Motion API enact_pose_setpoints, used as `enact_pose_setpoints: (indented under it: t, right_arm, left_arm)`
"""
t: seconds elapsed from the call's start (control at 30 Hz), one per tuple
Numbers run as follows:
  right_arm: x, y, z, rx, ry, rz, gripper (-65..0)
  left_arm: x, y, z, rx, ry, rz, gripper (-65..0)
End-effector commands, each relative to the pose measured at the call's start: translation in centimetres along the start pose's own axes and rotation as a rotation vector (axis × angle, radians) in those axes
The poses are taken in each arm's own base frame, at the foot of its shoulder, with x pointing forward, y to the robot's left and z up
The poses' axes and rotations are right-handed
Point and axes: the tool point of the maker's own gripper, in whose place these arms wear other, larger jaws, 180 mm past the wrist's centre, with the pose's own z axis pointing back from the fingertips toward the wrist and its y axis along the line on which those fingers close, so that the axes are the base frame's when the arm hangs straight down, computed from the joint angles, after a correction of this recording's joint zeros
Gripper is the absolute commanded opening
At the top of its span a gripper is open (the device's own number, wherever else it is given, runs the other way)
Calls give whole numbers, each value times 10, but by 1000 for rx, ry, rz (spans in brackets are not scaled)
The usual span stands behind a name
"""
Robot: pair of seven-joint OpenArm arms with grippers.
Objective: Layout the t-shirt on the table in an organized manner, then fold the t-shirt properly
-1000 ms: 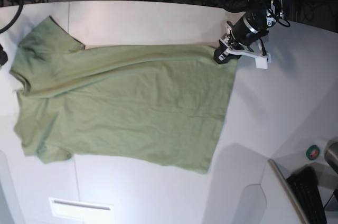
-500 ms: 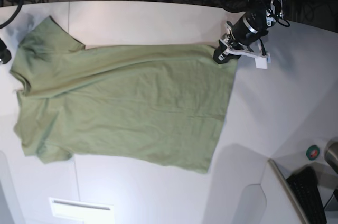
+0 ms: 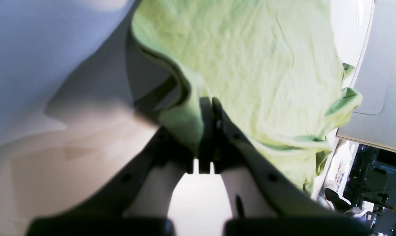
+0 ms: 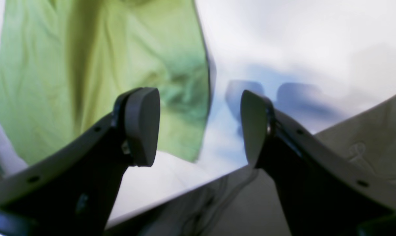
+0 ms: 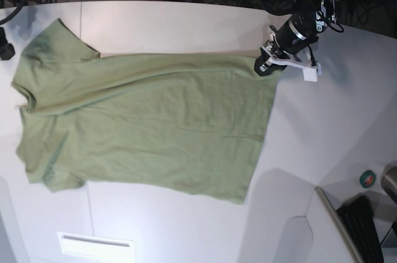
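Cloth fills the middle of the base view: the green t-shirt (image 5: 142, 120) lies spread nearly flat on the white tabletop (image 5: 322, 126), sleeves toward the left edge of the frame, hem toward the right. At upper right, the left pincer (image 5: 263, 67) is clamped shut on the shirt's hem corner. The right pincer (image 4: 199, 126) stands wide open and holds nothing, above the tabletop just off the shirt's edge.
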Motion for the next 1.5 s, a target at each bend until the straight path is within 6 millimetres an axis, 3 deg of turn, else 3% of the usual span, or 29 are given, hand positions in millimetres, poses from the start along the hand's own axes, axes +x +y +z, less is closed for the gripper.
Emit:
enact_pose_setpoints:
  t: [0.0,0.1,0.37,0.57,0.73,1.1,1.47]
  right_arm:
    - [14,3,5,17,-33,42,-279]
    - [1,2,-8,41,6,44,-279]
    - [-10,7,-32,87,55,-34,-279]
    - [-19,17,-51,82,69,66,-281]
    - [-32,22,-57,95,96,60,-281]
    - [-36,22,-60,97,97,54,-281]
    - [-25,22,-60,97,36,49,-300]
  left_arm:
    - [7,-10,1,-32,-23,-11,-650]
    - [8,-10,1,-33,-24,-12,-650]
    - [8,-11,1,-34,-25,-13,-650]
    - [9,-9,2,-30,-27,-11,-650]
    - [10,-9,2,-29,-30,-10,-650]
    - [10,-9,2,-29,-30,-10,-650]
    - [10,-9,2,-29,-31,-10,-650]
